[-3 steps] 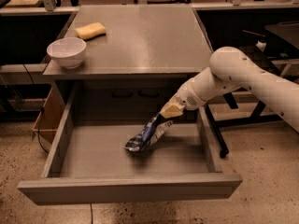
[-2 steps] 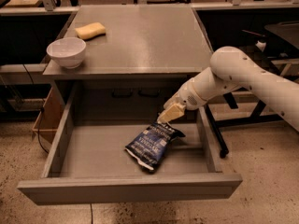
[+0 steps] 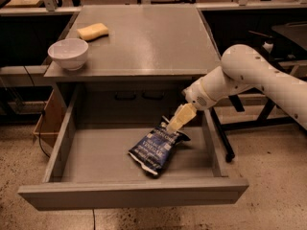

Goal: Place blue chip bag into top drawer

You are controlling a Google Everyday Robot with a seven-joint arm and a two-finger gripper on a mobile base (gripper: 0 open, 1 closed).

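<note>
The blue chip bag lies flat on the floor of the pulled-out top drawer, right of its middle, white lettering up. My gripper hangs from the white arm that reaches in from the right. It sits just above the bag's upper right corner, inside the drawer. It is open and holds nothing; the bag rests on the drawer floor.
On the tabletop stand a white bowl at the left edge and a yellow sponge behind it. A panel with two dark handles is at the drawer's back. A dark stand leg is right of the drawer.
The bag hung tilted from the gripper a second ago. It has since dropped and now lies flat on the drawer floor. The gripper has let go and stays just above it.
</note>
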